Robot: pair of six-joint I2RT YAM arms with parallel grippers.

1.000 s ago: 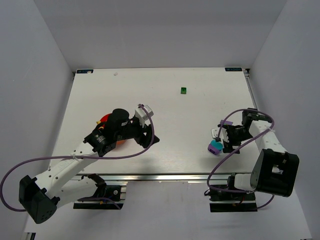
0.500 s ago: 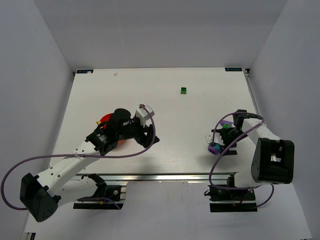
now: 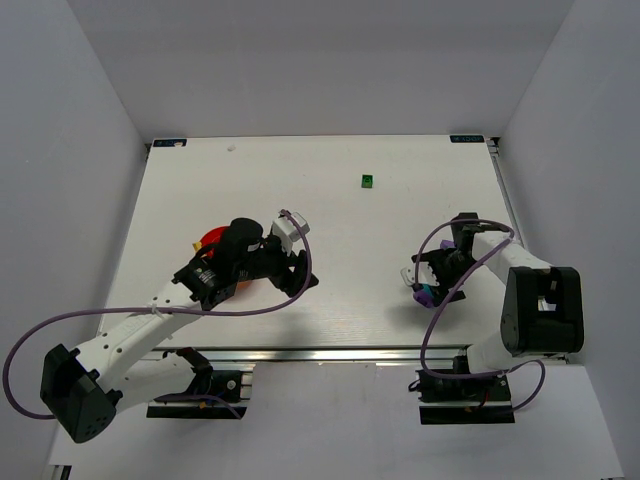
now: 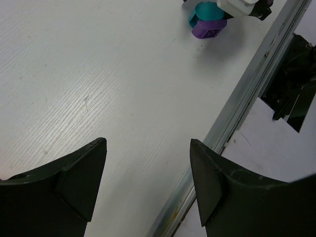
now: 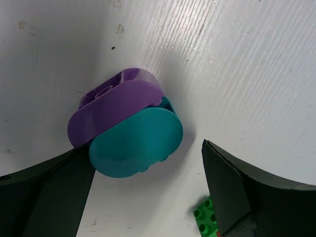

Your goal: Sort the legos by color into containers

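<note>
A teal lego (image 5: 136, 143) lies stacked against a purple lego (image 5: 111, 103) on the white table near its front right. My right gripper (image 5: 143, 150) is open and straddles them, with one finger on each side and no contact visible. In the top view the pair (image 3: 426, 296) shows just under that gripper (image 3: 432, 283). A green lego (image 5: 207, 223) sits by the right finger, and another green lego (image 3: 368, 181) lies far back. My left gripper (image 4: 147, 142) hangs open over bare table near the front edge. The red container (image 3: 210, 238) and orange container (image 3: 237, 288) are mostly hidden under the left arm.
The metal front rail (image 4: 237, 106) of the table runs in front of the left gripper. In the left wrist view, the purple and teal pair (image 4: 207, 22) and part of the right gripper (image 4: 242, 6) appear at the top.
The right arm swung its wrist inward and brought the open gripper down around the purple and teal pair. The left arm barely shifted and both grippers stayed open.
</note>
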